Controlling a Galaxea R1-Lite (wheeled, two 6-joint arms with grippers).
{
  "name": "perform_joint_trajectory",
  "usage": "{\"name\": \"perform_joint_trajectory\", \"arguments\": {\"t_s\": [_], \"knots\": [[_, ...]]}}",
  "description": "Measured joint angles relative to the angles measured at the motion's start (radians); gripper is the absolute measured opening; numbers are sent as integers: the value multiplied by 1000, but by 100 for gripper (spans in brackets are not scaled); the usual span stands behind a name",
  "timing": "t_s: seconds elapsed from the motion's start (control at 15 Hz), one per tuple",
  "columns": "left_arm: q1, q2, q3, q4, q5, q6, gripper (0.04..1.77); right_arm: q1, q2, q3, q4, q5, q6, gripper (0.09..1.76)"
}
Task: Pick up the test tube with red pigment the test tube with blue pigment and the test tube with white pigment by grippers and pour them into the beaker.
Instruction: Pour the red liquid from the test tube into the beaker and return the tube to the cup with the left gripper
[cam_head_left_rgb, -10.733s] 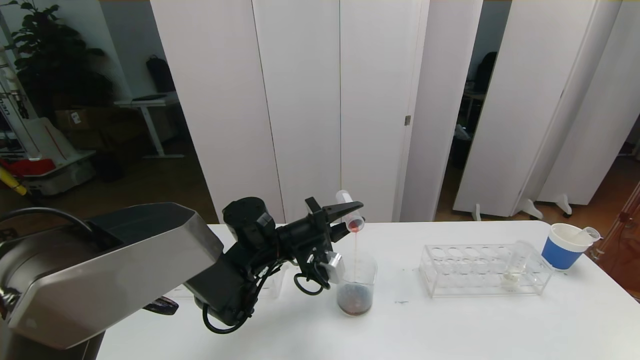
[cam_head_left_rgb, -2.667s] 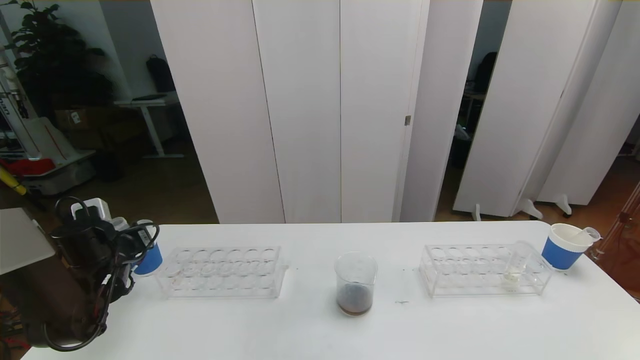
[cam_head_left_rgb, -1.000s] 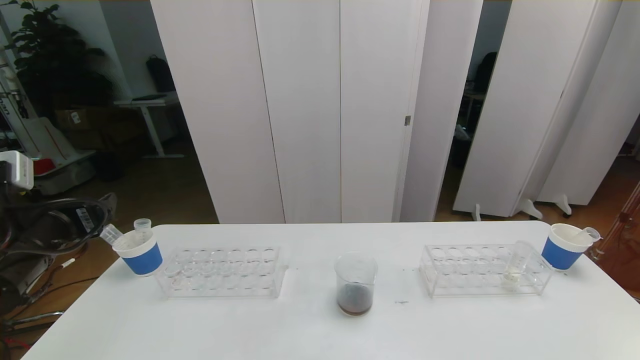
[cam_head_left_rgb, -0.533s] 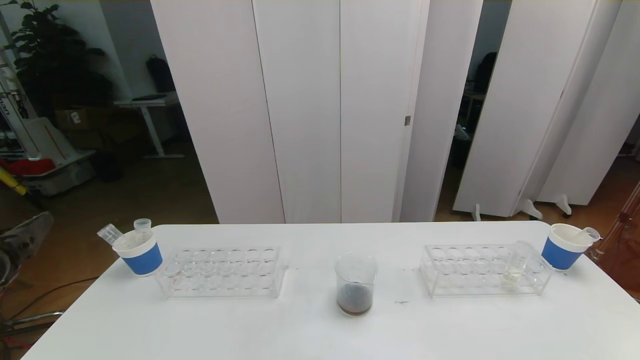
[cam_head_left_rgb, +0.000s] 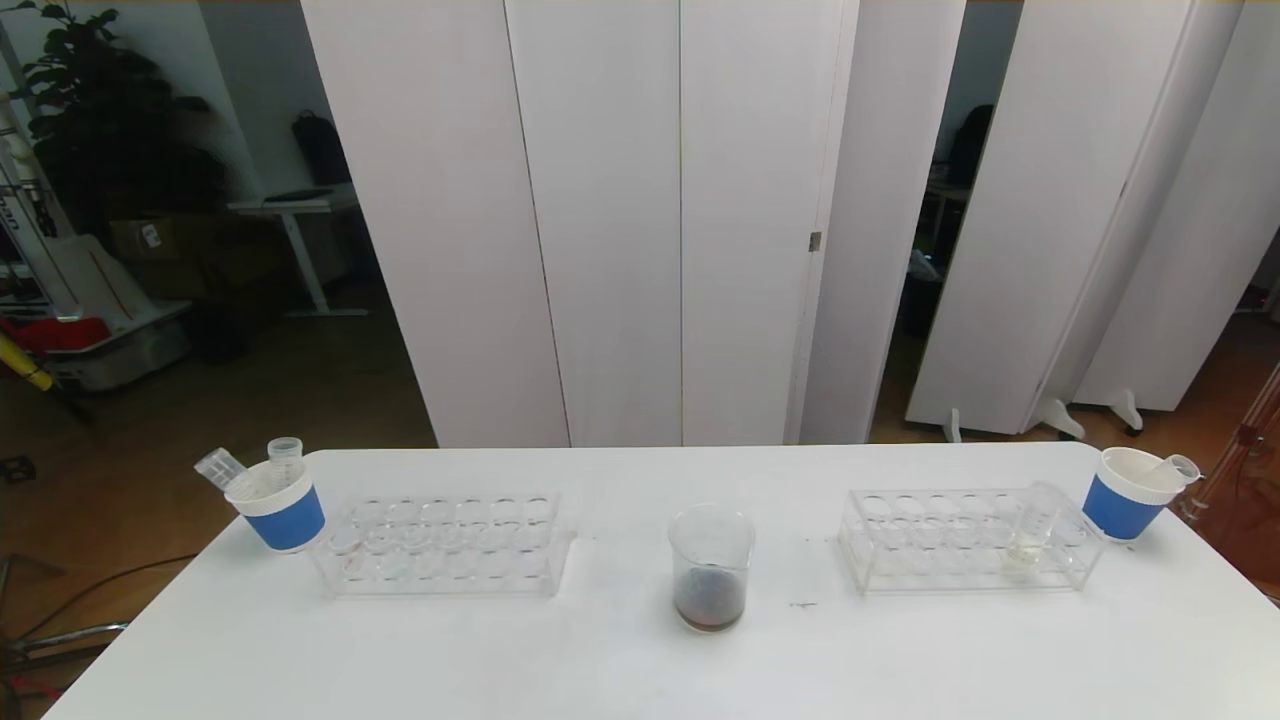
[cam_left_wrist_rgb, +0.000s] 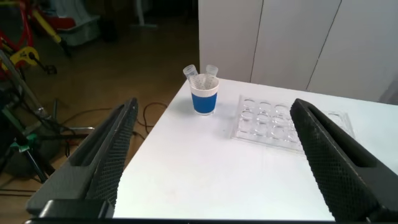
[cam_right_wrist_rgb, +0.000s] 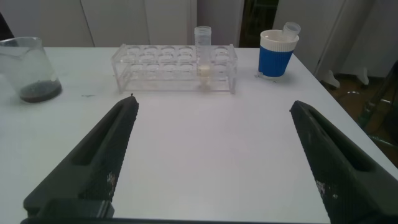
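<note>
beaker mid-table, both grippers wide open and empty
the beaker (cam_head_left_rgb: 711, 566) holds dark liquid between two clear racks; the test tube with white pigment (cam_head_left_rgb: 1031, 525) stands in the right rack (cam_head_left_rgb: 900, 560). left gripper (cam_left_wrist_rgb: 211, 155) and right gripper (cam_right_wrist_rgb: 211, 155) hang off the table. no legible writing.

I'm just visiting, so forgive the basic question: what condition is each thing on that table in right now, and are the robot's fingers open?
Beaker: upright, dark liquid at bottom.
Test tube with white pigment: standing in the right rack, pale liquid inside.
Left rack: no tubes.
Left cup: holds two tubes.
Right cup: holds one tube.
Left gripper: fingers open, holding nothing.
Right gripper: fingers open, holding nothing.
</note>
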Motion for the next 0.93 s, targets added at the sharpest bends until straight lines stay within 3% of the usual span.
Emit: {"name": "perform_joint_trajectory", "arguments": {"t_s": [0.33,0.53,0.73,0.93], "knots": [[-52,-185,-1,123,-5,52,175,0,0,0,0,0,0,175],[-64,-282,27,180,-79,62,175,0,0,0,0,0,0,175],[-75,-369,41,235,-200,61,175,0,0,0,0,0,0,175],[-76,-430,77,234,-227,63,175,0,0,0,0,0,0,175]]}}
